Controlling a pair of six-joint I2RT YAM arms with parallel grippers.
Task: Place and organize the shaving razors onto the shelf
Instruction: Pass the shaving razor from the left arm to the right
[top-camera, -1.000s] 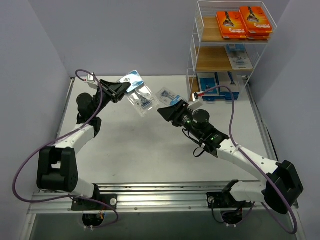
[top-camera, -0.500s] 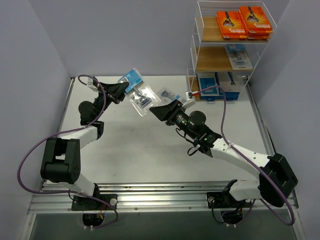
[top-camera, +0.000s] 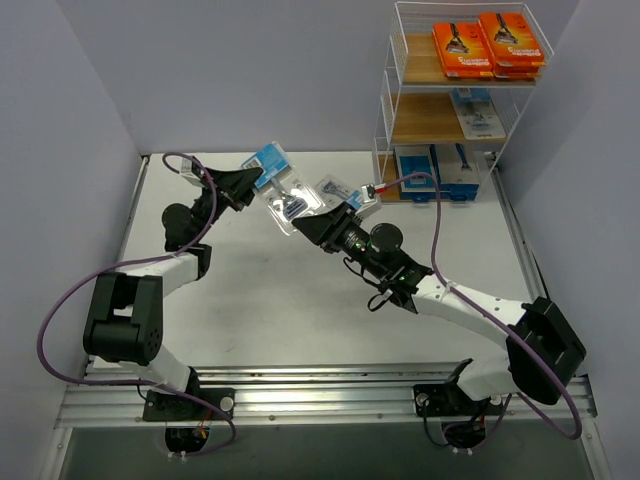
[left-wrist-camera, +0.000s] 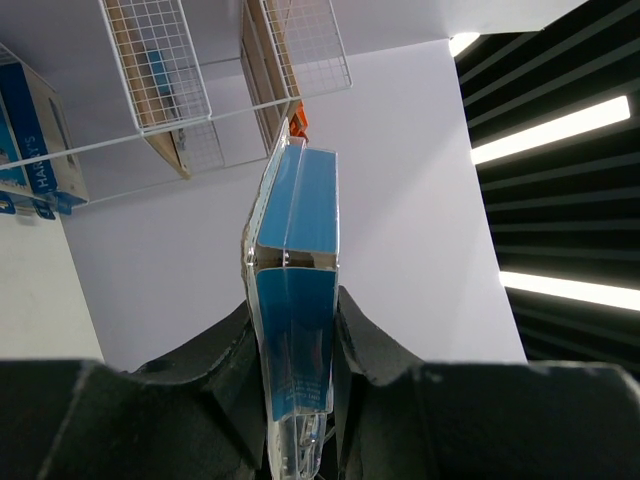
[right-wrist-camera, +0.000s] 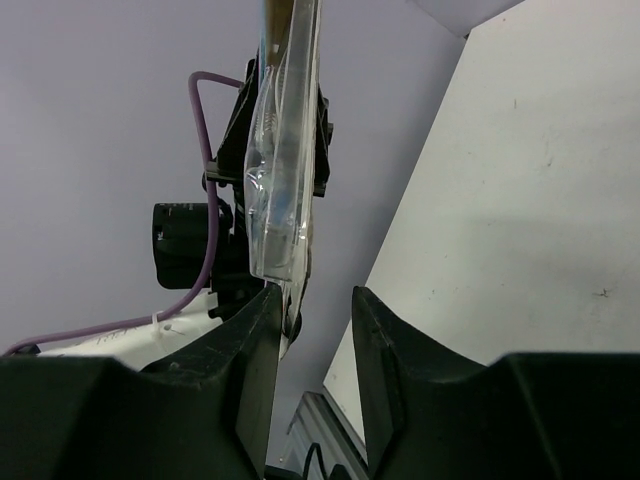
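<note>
Presently the pack (top-camera: 285, 195), a clear blister with blue card, is off the table, in the air between the two arms; the left gripper (top-camera: 256, 180) is clamped on its carded end, fingers pressed to both faces in the left wrist view. Its long axis runs from that grip down toward the right gripper (top-camera: 300, 221), which meets the free end; in the right wrist view the pack stands edge-on with its tip in the gap, close against one finger (right-wrist-camera: 255, 335), the other finger clear of it; jaws apart, no grip made. Judged a handover in progress: the shelf (top-camera: 420, 120) stands at the far right, nearer the right arm, well apart from the left. Risk: release by the left before the right closes squarely on the thin edge.
</note>
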